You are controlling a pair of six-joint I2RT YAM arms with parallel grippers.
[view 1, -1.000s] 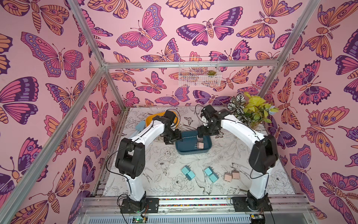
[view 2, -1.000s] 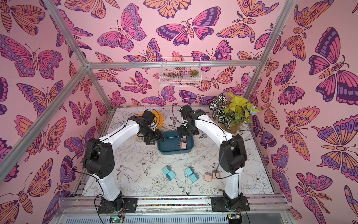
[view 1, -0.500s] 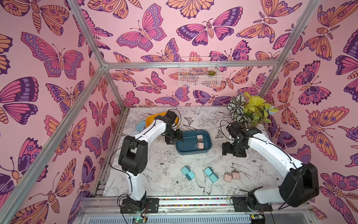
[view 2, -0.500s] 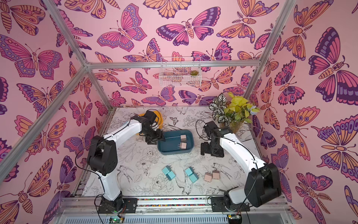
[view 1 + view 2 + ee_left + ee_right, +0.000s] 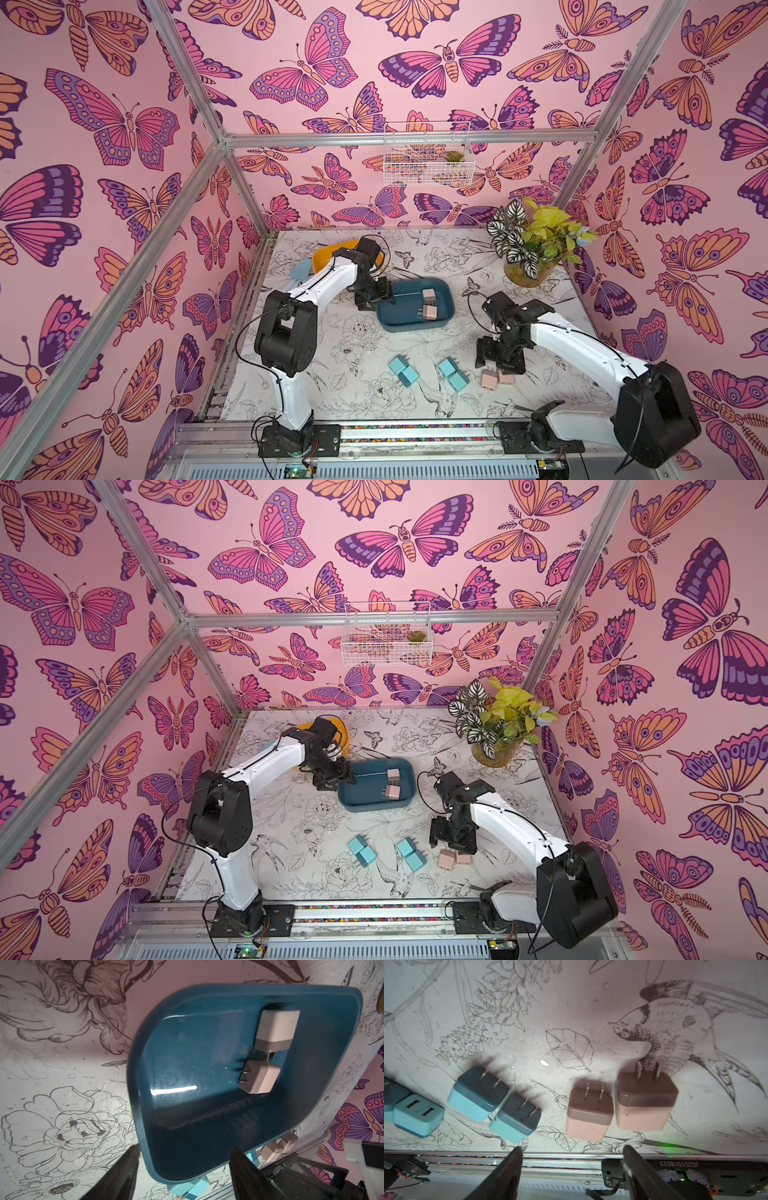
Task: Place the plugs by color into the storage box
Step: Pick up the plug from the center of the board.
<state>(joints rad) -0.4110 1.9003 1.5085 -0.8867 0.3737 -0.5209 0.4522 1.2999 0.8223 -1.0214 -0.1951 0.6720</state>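
R claw (image 5: 572, 1147) swung from tray (image 5: 415, 328) to pink plugs (image 5: 588, 1113), wide, empty; L claw (image 5: 185, 1148) astride tray, grip unclear.

Glossy plastic box (image 5: 176, 1043), seemingly matt plugs (image 5: 588, 1118)

Pink butterfly-printed walls (image 5: 374, 62), framed by silver aluminium bars (image 5: 291, 140), enclose a white tabletop (image 5: 365, 399) drawn with black flowers and birds.

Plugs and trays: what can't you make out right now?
- Orange tray: left arm covers most in both top views.
- One pink plug: right gripper overlaps it, top views.
- Outermost teal plug: cut by right wrist view's edge.
- Left gripper: contact with blue tray unclear, left wrist view.
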